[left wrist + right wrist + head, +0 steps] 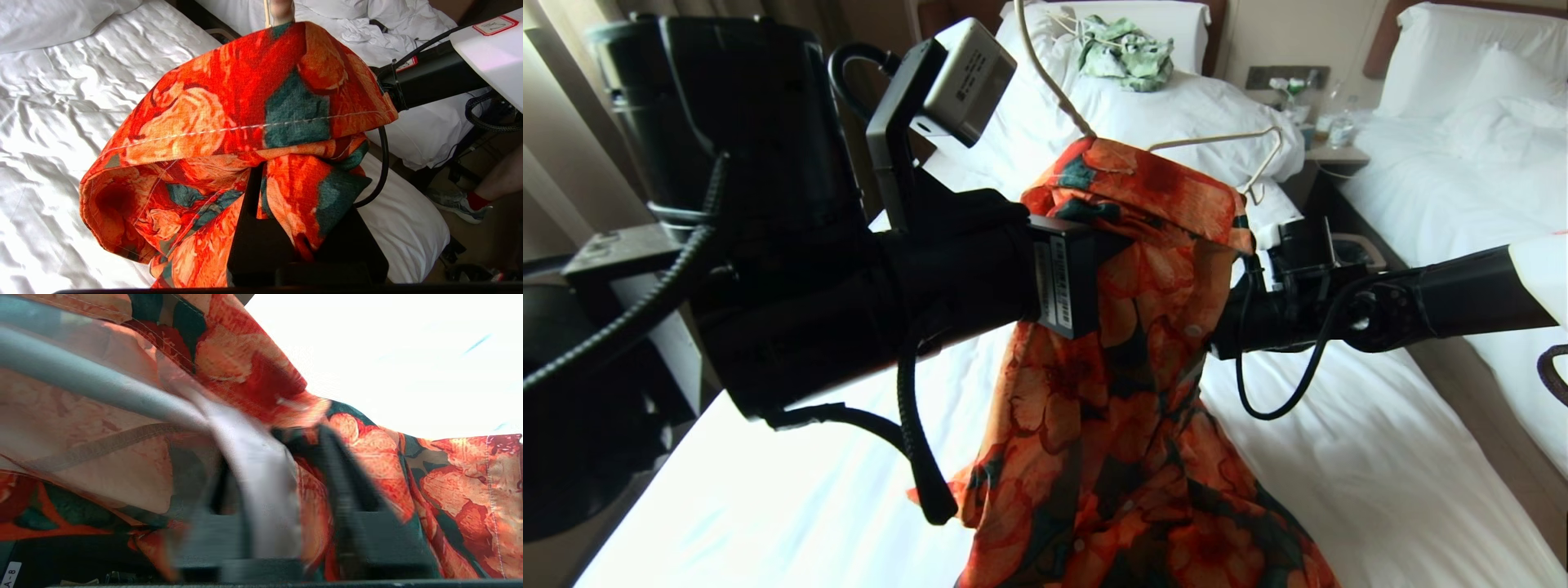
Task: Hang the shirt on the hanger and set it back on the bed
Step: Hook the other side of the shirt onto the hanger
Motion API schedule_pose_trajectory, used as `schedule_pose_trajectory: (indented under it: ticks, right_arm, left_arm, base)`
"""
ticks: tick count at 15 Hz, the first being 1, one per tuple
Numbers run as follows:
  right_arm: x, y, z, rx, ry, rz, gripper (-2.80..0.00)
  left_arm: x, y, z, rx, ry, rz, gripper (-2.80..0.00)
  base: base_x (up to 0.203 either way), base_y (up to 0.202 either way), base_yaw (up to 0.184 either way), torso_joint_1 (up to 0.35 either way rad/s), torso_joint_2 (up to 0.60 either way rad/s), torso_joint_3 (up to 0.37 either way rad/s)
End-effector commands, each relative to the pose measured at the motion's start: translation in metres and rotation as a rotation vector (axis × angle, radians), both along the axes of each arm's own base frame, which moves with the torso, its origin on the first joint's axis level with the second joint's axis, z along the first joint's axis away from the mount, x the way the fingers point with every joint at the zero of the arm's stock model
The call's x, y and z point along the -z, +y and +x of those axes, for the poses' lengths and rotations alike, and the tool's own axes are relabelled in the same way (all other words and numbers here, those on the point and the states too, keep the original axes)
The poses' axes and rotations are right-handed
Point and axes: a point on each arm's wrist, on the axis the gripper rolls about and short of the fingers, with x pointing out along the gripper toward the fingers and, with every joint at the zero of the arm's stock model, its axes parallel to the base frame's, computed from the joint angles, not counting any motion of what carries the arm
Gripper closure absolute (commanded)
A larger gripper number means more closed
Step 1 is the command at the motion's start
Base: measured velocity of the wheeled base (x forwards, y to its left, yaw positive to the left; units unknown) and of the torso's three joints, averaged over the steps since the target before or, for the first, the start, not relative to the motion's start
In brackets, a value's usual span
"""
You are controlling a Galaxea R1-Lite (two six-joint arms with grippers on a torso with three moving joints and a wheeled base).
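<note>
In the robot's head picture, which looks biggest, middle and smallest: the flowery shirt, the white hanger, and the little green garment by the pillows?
1. Shirt, biggest by far.
2 and 3. Hanger and green garment: unsure. The hanger is partly hidden in the shirt, and the garment lies farther back, so it looks smaller than it really is.

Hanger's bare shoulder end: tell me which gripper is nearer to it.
Right. The right gripper sits just below that end of the hanger, against the shirt; the left gripper clamps the shirt on the far side.
</note>
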Motion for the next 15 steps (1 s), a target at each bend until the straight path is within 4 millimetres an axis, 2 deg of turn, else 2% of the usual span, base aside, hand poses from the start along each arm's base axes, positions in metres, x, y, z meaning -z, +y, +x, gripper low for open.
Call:
schedule_pose_trajectory:
  ticks: [1, 5, 9, 12, 15]
  right_arm:
    - [-0.012, -0.009, -0.009, 0.009, -0.016, 0.008, 0.0]
    - [-0.026, -0.04, -0.03, 0.074, -0.021, 0.007, 0.0]
    - [-0.031, -0.074, -0.034, 0.167, -0.02, 0.004, 0.0]
    - [-0.031, -0.079, -0.031, 0.233, -0.024, -0.025, 0.0]
    - [-0.039, -0.079, -0.038, 0.248, -0.019, -0.03, 0.0]
  left_arm:
    - [0.003, 0.001, 0.002, -0.008, 0.006, 0.006, 0.0]
    - [0.003, 0.004, 0.003, -0.026, 0.018, -0.005, 0.0]
    - [0.008, 0.008, 0.005, -0.076, 0.118, -0.072, 0.0]
    - [0.009, 0.016, 0.008, -0.102, 0.143, -0.101, 0.0]
    - [0.015, 0.017, 0.008, -0.104, 0.169, -0.098, 0.0]
  base:
    - [0.0, 0.0, 0.0, 0.0, 0.0, 0.0]
    - [0.0, 0.0, 0.0, 0.0, 0.0, 0.0]
    - [0.0, 0.0, 0.0, 0.0, 0.0, 0.0]
    - [0.0, 0.0, 0.0, 0.0, 0.0, 0.0]
    - [0.0, 0.0, 0.0, 0.0, 0.0, 0.0]
